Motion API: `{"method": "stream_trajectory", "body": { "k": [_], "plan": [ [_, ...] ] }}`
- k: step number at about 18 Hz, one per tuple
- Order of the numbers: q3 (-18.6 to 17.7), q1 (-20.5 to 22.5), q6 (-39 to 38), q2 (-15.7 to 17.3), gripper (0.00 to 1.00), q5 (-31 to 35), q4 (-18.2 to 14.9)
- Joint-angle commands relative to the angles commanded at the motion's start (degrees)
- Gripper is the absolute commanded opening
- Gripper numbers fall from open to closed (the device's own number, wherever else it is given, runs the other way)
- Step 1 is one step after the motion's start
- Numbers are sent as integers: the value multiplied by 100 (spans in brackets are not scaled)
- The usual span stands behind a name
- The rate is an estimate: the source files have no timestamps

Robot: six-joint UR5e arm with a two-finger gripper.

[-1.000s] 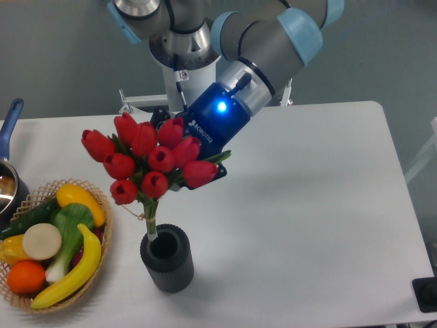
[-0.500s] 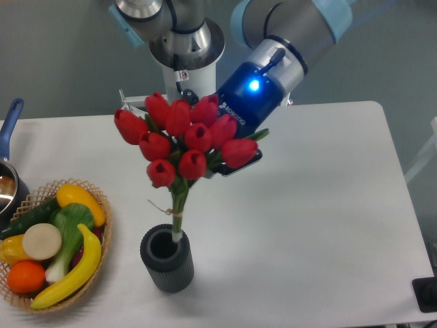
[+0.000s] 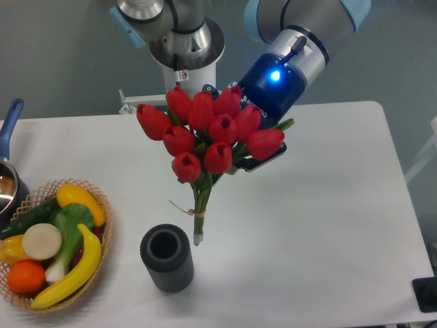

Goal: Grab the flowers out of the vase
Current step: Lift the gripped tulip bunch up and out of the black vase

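Note:
The flowers, a bunch of red tulips with green stems tied with twine, hang in the air above the table. Their stem end is just right of and above the rim of the vase, clear of its mouth. That vase is a dark grey ribbed cylinder, standing upright with nothing in it near the front of the table. My gripper is behind the blooms, shut on the flowers; the fingers are mostly hidden by the tulip heads and leaves.
A wicker basket with fruit and vegetables sits at the front left. A pot with a blue handle is at the left edge. The robot base stands at the back of the white table.
The gripper has risen and moved right with the flowers. The stems, which were above the vase's mouth, are now clear of it and hanging beside its rim.

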Motion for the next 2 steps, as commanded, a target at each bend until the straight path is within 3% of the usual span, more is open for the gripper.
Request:
{"method": "stream_trajectory", "body": {
  "k": [2],
  "plan": [
    [0, 0, 0, 0, 45, 0, 0]
  ]
}}
